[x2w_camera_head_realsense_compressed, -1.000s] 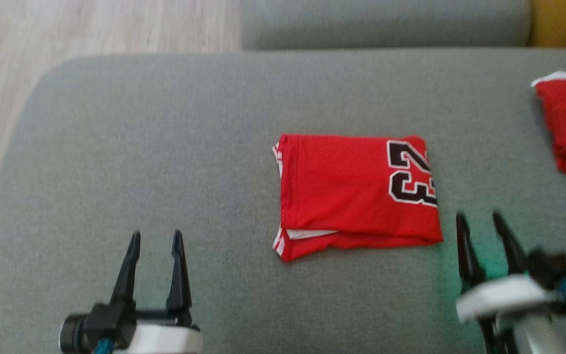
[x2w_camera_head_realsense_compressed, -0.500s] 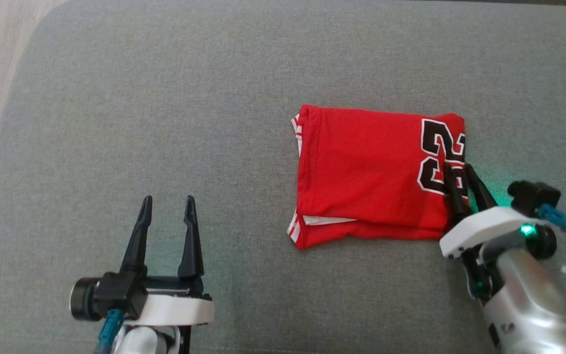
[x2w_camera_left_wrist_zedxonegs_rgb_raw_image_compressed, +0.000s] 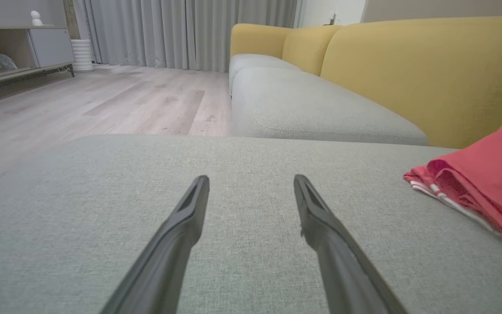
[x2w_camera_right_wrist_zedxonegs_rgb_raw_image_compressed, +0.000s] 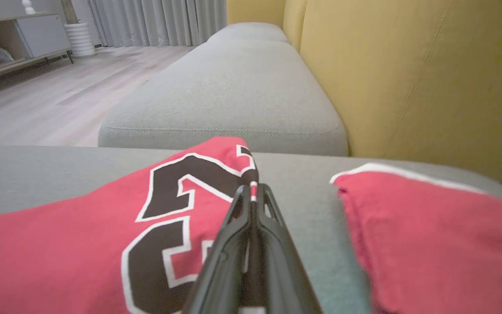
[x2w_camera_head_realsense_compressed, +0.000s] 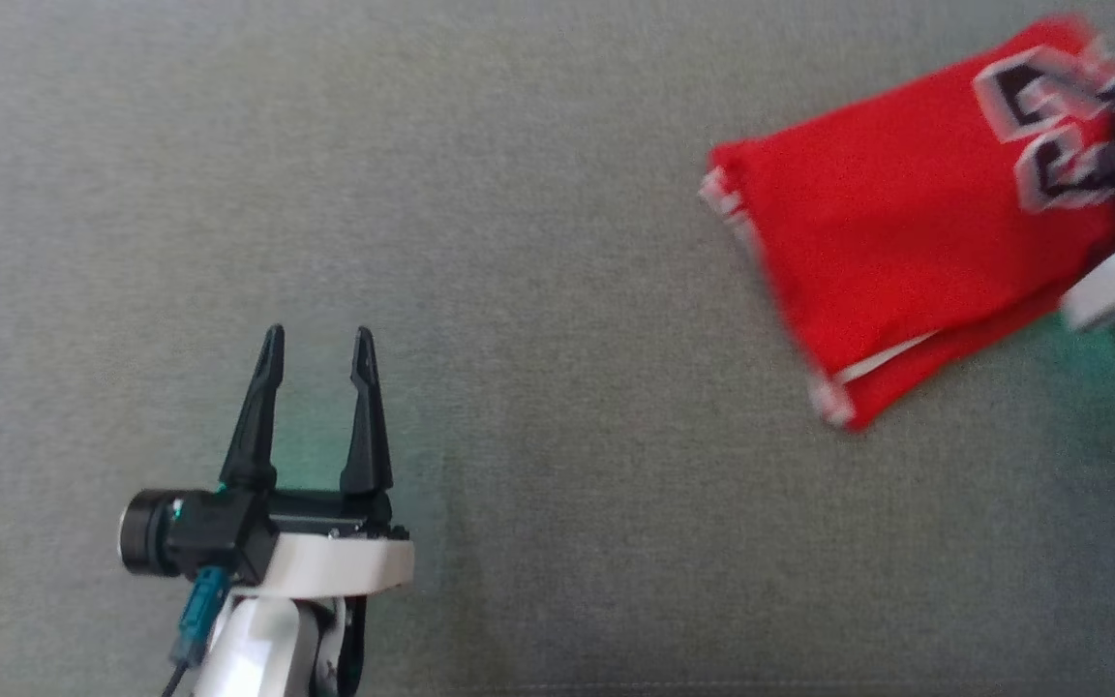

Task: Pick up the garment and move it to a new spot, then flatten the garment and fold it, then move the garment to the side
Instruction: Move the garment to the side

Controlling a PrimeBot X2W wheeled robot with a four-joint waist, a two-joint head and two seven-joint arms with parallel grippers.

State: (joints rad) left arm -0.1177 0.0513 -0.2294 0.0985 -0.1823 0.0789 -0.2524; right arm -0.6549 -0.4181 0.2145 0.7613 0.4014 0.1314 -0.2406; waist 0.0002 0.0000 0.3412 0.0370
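With the right pincer (x2w_camera_right_wrist_zedxonegs_rgb_raw_image_compressed: 253,192), a quick change: from fingers spread wide just off the near right corner of the folded red jersey with the black number (x2w_camera_head_realsense_compressed: 906,261) to fingers pressed fully together, nipping that jersey's right edge at the number. Along with it, a shift of the jersey on the grey fabric sofa seat (x2w_camera_head_realsense_compressed: 519,290): no longer square to the head view but slewed, blurred with motion, and now just beside the second red garment with white trim (x2w_camera_right_wrist_zedxonegs_rgb_raw_image_compressed: 429,235) at the far right, a narrow strip of grey between them; part of that shift down to the camera itself turning. Judging by the neat fold, flattening and folding done, and the last step, moving it aside, probably under way. As for pose, the right arm reaching in low from the near right, fingers aimed towards the far yellow backrest (x2w_camera_right_wrist_zedxonegs_rgb_raw_image_compressed: 408,78). As for the left pincer (x2w_camera_head_realsense_compressed: 316,331), wide open, holding nothing, low over bare seat at the near left, well apart from the jersey, fingers pointing far.
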